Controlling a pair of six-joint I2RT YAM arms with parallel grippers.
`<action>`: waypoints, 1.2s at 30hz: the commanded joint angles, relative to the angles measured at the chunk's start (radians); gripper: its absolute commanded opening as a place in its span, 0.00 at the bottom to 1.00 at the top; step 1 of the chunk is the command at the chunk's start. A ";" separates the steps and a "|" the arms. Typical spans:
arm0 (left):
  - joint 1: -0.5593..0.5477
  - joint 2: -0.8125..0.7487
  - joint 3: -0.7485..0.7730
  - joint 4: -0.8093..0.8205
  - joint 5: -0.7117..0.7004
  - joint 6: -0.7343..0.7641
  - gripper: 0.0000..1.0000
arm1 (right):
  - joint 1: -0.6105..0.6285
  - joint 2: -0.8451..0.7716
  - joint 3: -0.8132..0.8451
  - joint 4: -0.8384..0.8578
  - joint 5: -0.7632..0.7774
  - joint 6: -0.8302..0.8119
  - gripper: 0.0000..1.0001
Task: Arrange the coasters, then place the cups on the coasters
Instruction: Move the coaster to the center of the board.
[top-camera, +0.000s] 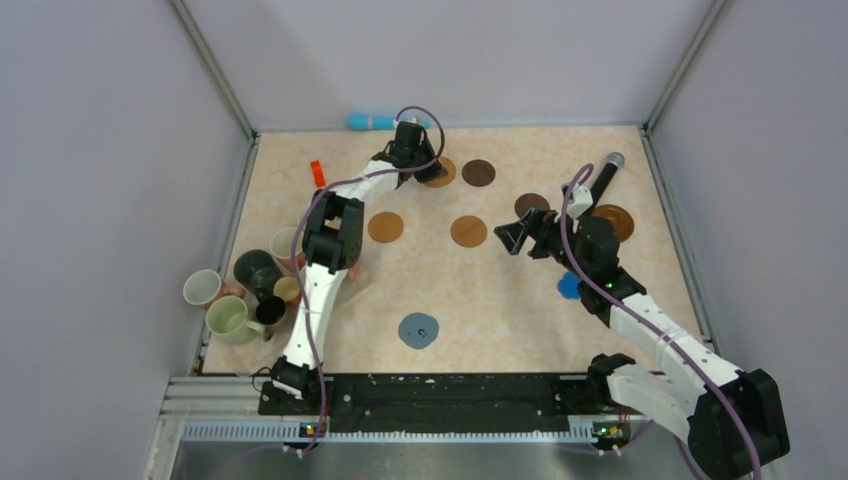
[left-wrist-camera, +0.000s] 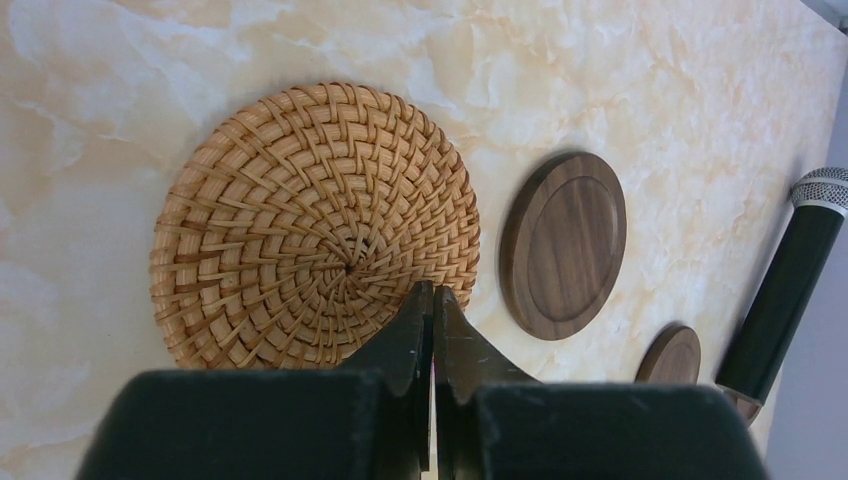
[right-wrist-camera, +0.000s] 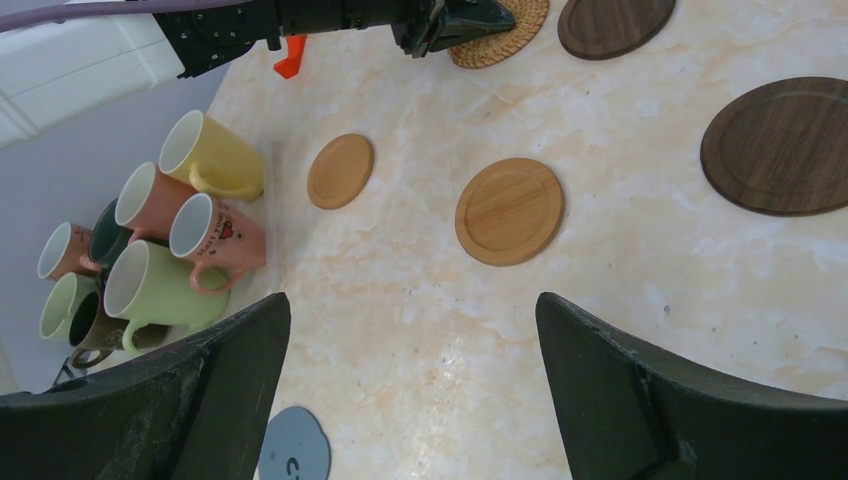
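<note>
My left gripper (left-wrist-camera: 433, 292) is shut, its tips over the near edge of a woven rattan coaster (left-wrist-camera: 310, 225) at the table's far middle (top-camera: 442, 172). Nothing is held between the fingers. Beside the woven one lie dark wooden coasters (left-wrist-camera: 563, 243) (top-camera: 531, 205). Two tan coasters (top-camera: 385, 227) (top-camera: 468, 231) sit mid-table, a grey-blue one (top-camera: 418, 330) nearer the front, and a bright blue one (top-camera: 569, 286) beside the right arm. My right gripper (right-wrist-camera: 412, 305) hangs open and empty above bare table (top-camera: 515, 238). Several cups (top-camera: 228, 320) (right-wrist-camera: 210, 155) stand clustered at the left edge.
A black microphone (top-camera: 603, 180) lies at the far right beside a large dark rimmed coaster (top-camera: 612, 220). A small red block (top-camera: 318, 172) sits far left, and a blue object (top-camera: 365, 122) lies against the back wall. Grey walls enclose the table.
</note>
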 joint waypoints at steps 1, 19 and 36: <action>-0.013 0.028 -0.006 -0.036 0.010 0.000 0.02 | 0.004 -0.009 -0.004 0.032 0.013 -0.020 0.92; -0.013 -0.284 -0.017 -0.155 0.037 0.114 0.72 | 0.004 0.054 0.011 0.023 0.009 -0.018 0.94; -0.042 -1.072 -0.568 -0.441 -0.150 0.426 0.98 | 0.003 0.114 0.018 -0.001 0.107 -0.027 0.96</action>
